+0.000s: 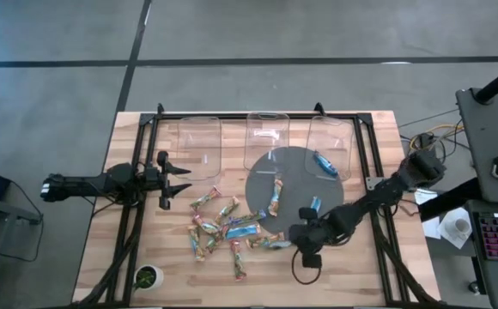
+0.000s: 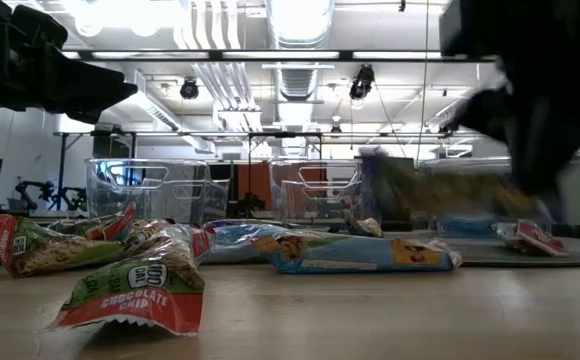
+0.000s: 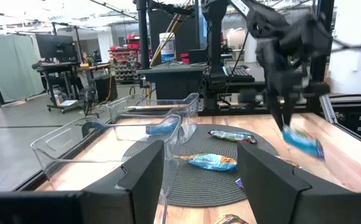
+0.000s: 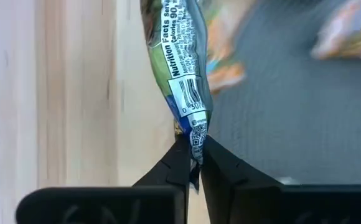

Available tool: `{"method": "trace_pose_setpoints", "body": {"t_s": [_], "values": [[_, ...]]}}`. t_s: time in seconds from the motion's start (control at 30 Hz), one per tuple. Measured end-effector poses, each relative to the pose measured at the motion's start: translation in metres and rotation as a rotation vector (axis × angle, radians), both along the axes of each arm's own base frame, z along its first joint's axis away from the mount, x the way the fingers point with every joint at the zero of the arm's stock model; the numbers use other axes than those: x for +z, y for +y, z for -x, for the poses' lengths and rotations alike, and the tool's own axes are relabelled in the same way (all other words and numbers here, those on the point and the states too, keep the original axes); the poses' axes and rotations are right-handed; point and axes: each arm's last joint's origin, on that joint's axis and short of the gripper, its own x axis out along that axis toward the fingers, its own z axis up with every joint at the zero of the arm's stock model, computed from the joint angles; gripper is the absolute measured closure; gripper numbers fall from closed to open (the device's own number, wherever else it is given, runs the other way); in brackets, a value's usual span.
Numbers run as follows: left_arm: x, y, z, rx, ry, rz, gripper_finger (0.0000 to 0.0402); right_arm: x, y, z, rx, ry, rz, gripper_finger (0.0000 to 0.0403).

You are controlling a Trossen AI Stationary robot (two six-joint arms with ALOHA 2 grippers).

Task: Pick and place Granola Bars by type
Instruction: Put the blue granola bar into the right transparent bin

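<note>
Several granola bars in blue, green-yellow and red-orange wrappers lie in a loose pile on the wooden table, and others lie on the round grey mat. One blue bar sits in the rightmost clear bin. My right gripper hangs over the mat's near edge, shut on a blue bar. My left gripper waits open over the table's left part, level and pointing right, its fingers around nothing. My right gripper pinches the blue bar by the crimped end of its wrapper between its two fingertips, coming from above and pointing down. The bar hangs below the fingers, lifted clear, over the line where the mat meets the wood.
Three clear plastic bins stand in a row along the table's far side. A black frame rail runs around the table. A small green potted thing stands at the near left corner. Bare wood lies right of the mat.
</note>
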Motion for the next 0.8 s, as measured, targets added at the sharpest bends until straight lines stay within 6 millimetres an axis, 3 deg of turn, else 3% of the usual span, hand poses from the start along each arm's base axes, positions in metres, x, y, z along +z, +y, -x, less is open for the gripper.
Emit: {"method": "trace_pose_setpoints", "body": {"t_s": [0.17, 0.27, 0.4, 0.6, 0.8], "values": [[0.0, 0.0, 0.0, 0.0, 0.001, 0.0, 0.0216, 0.041, -0.025, 0.024, -0.364, -0.177, 0.135, 0.0387], [0.0, 0.0, 0.0, -0.001, 0.002, 0.0, 0.0216, 0.069, -0.05, 0.054, -0.74, -0.346, 0.184, 0.0384], [0.0, 0.0, 0.0, -0.002, 0.004, 0.0, 0.0216, 0.091, -0.082, 0.101, -1.164, -0.552, 0.089, 0.0384], [-0.001, 0.0, 0.0, -0.002, 0.005, -0.001, 0.0216, 0.093, -0.116, 0.139, -1.319, -0.577, 0.019, 0.0383], [-0.001, 0.0, 0.0, -0.002, 0.006, 0.0, 0.0216, 0.07, -0.14, 0.158, -1.458, -0.475, -0.014, 0.0383]]}}
